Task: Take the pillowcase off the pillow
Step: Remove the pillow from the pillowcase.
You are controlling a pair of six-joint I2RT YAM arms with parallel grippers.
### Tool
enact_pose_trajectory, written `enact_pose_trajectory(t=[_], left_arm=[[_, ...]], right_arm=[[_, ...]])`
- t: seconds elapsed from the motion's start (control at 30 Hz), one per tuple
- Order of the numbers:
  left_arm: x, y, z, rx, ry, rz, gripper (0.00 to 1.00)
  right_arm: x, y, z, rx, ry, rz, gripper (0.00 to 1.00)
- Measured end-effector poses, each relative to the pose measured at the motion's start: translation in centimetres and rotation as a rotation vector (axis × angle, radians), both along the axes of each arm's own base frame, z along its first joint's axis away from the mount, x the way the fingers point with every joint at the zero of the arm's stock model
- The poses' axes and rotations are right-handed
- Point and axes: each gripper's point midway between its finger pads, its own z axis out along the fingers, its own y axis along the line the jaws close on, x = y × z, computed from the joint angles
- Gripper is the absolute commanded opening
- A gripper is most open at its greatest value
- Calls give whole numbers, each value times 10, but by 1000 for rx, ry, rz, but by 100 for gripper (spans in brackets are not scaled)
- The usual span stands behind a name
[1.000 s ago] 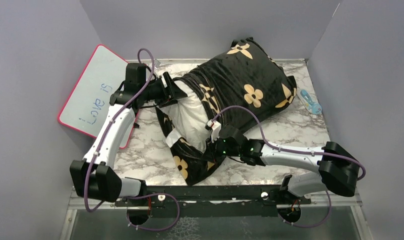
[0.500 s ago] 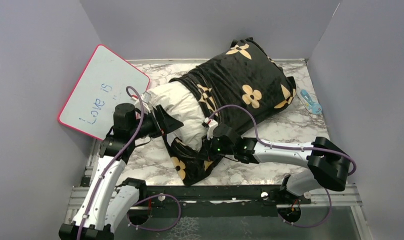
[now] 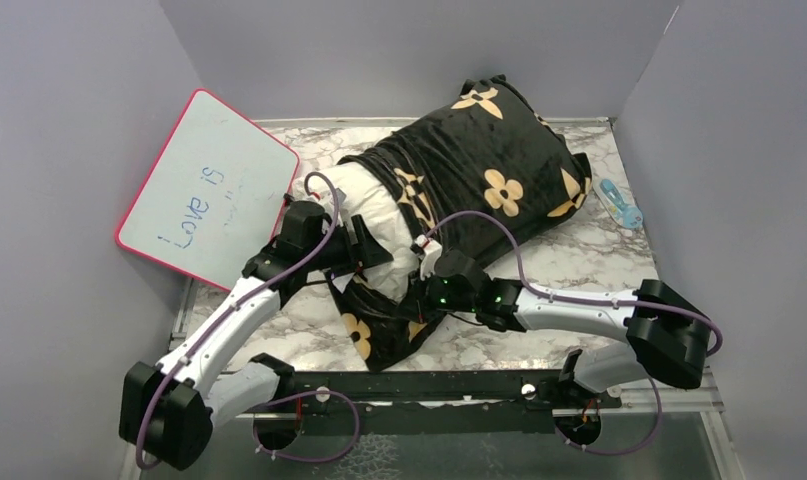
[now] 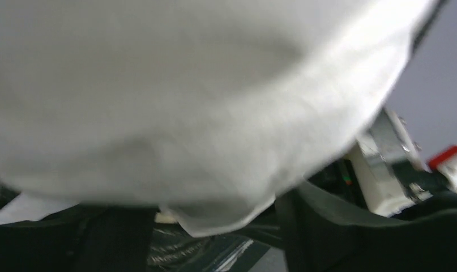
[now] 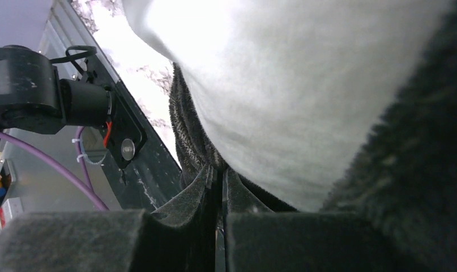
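one whiteboard (image 3: 209, 195) reads "love is"; right fingers (image 5: 73, 242) pinch the pillowcase (image 3: 499, 150).

Black velvety flower-patterned pillowcase (image 3: 489, 170) and off-white pillow (image 3: 364, 212) filling middle through far edge, pink-rimmed whiteboard (image 3: 204, 190) along left edge, small blue object (image 3: 619, 205) by right edge, bare marble desktop (image 3: 589, 262) open toward near-right corner.

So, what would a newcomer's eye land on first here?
The black pillowcase with tan flowers, far right, with the white pillow bulging from its near-left opening. The right gripper has its jaws pinched on the black fabric there. A pink-rimmed whiteboard sits at left.
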Motion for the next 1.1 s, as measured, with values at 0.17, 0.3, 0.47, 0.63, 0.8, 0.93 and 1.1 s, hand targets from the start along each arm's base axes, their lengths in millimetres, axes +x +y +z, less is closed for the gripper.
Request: enact_pose_trajectory(t=[0.17,0.3,0.47,0.63,0.8,0.93,1.1], left_arm=[[17,-11,-18,30,25,14,0],[29,-18,-9,27,25,12,0],[46,-28,15,53,53,-2,0],[58,-34,34,87,107,-12,0],[59,-29,39,54,158,3,0],[61,-26,42,27,203,12,0],[76,-16,59,-41,235,51,0]], right_arm=[[-4,-5,8,39,-23,11,8],[-5,-7,17,50,-84,57,5],[-4,-6,17,-32,-186,162,1],[-5,-2,9,-109,-242,245,1],[-9,-5,4,-155,-264,280,1],[-7,-6,-4,-186,-269,284,1],[-4,-7,-3,-193,-286,272,1]])
